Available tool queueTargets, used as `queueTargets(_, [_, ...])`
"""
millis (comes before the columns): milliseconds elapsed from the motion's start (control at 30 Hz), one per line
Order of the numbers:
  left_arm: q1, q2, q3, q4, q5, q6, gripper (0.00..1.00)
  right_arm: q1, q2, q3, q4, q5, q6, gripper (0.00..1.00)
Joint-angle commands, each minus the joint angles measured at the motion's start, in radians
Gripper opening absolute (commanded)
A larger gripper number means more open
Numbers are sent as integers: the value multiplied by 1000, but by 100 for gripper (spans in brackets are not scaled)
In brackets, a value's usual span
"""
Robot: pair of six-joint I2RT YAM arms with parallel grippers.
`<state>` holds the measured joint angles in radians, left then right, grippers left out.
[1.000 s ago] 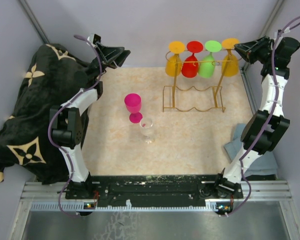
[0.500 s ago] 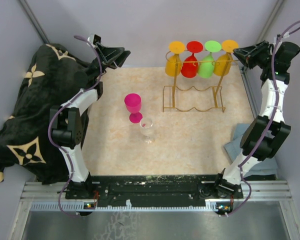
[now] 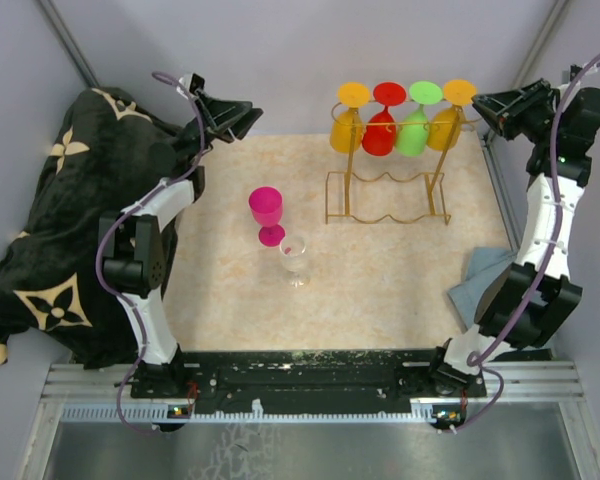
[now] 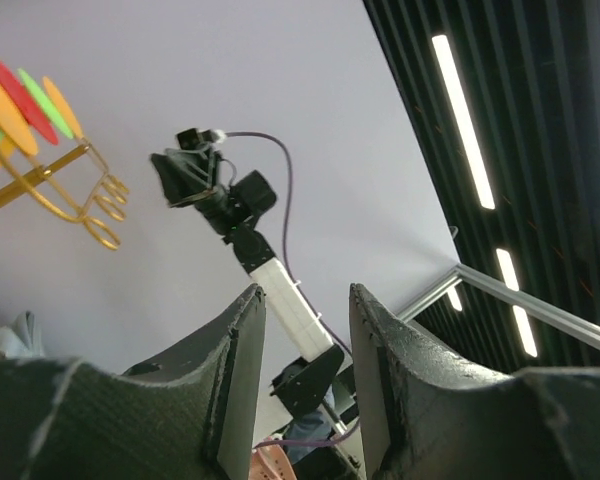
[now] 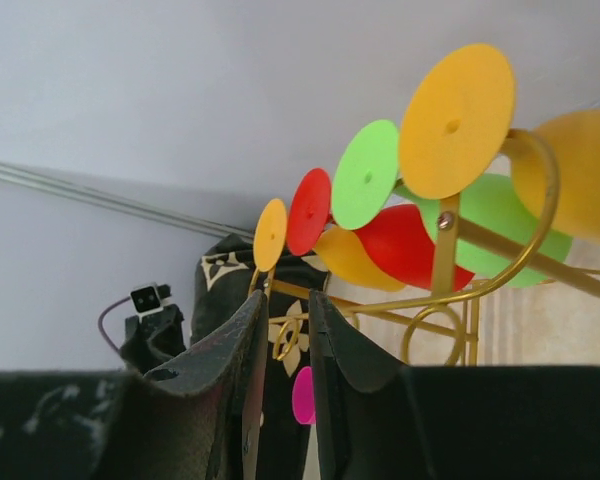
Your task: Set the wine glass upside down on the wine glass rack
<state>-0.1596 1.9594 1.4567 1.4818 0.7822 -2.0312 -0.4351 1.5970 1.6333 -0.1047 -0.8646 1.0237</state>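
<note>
- Left gripper [image 4: 305, 295]: half open, empty, raised at far left.
- Right gripper [image 5: 285, 300]: narrowly parted, empty, near the wine glass rack [image 3: 387, 195].
- Upright, left of the rack: pink wine glass [image 3: 266, 212].

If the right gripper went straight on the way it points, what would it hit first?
Probably the rightmost orange glass hanging on the wine glass rack; the right gripper points at it, depth unclear.

Left arm [image 3: 165, 200], right arm [image 3: 545, 215]: white links, black joints, purple cables [image 3: 99, 262]; left tool [image 3: 250, 108], right tool [image 3: 478, 102] black.
</note>
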Motion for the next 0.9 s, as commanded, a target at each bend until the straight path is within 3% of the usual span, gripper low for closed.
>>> queueTargets(0, [31, -68, -25, -114, 109, 138, 45, -6, -117, -23, 64, -17, 23, 24])
queueTargets(133, [59, -149, -68, -460, 190, 401, 45, -7, -180, -41, 88, -14, 45, 24])
queueTargets(233, [66, -214, -30, -898, 193, 726, 45, -6, -218, -69, 165, -33, 77, 25])
queueTargets(333, [63, -255, 101, -1412, 83, 1114, 46, -6, -232, -73, 205, -43, 103, 26])
queueTargets(400, [62, -262, 173, -1639, 3, 1318, 47, -6, -238, -78, 225, -46, 121, 25])
queueTargets(500, [61, -272, 210, -1819, -76, 1458, 48, 6, -250, -92, 256, -47, 139, 26])
queueTargets(867, [-48, -269, 230, -2137, -494, 1781, 49, 64, -276, -124, 233, -36, 104, 26])
